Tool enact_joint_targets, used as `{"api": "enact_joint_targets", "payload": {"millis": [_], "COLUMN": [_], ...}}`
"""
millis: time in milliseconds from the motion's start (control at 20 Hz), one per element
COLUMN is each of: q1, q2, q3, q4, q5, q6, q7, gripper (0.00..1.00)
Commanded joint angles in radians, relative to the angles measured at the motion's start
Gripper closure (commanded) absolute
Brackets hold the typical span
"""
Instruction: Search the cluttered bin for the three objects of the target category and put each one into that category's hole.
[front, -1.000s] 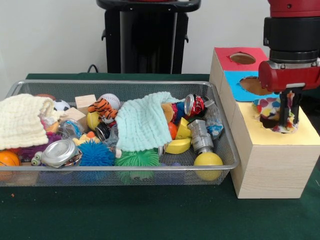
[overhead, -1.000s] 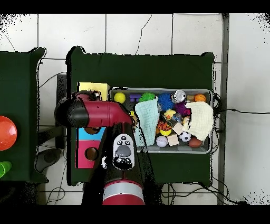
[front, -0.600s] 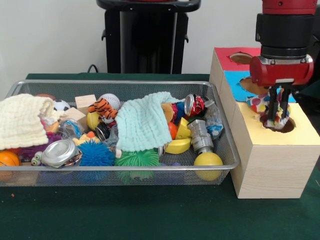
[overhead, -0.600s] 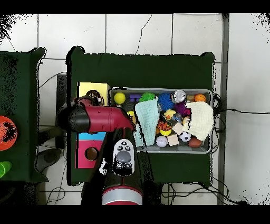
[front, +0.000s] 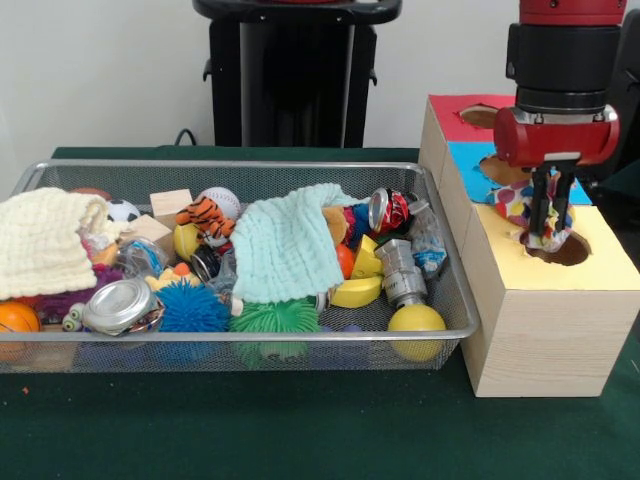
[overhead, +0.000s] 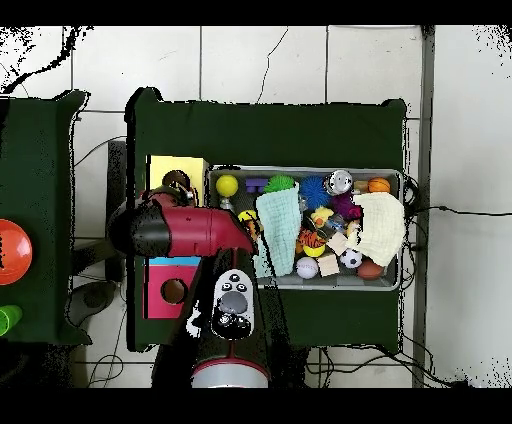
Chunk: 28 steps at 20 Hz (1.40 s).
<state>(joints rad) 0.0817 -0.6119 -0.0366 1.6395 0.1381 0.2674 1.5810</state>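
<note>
Gripper (front: 547, 222) above hole (front: 560, 249) in yellow section (front: 600, 262) of wooden box (front: 530, 330), right of wire bin (front: 452, 300). Fingers clamped on multicoloured patterned cloth (front: 520, 205), bunched round them, lower end just over hole's rim. Blue section (front: 470, 165) and red section (front: 455, 118) farther back, each with own hole. Bin crowded: mint towel (front: 285, 245) at centre, cream cloth (front: 45, 240) at left, tiger toy (front: 210, 217), crushed can (front: 388, 210), yellow ball (front: 416, 320) at near right corner. Overhead: arm (overhead: 185, 228) across box, covering only its middle.
</note>
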Motion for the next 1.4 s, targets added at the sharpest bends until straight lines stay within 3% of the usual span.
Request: {"api": "enact_joint_targets", "payload": {"millis": [50,850,900,1400], "q1": [0.013,0.026,0.028,0.027], "q2": [0.040,0.057,0.058,0.066], "q3": [0.004,-0.008,-0.010,-0.010], "q4": [0.090,0.021,0.020,-0.011], "q5": [0.034,0.071,0.073,0.080], "q6": [0.014,0.083,0.082,0.086], "q7": [0.246,0.217,0.215,0.209], "gripper": [1.00,1.00,0.00,0.00]}}
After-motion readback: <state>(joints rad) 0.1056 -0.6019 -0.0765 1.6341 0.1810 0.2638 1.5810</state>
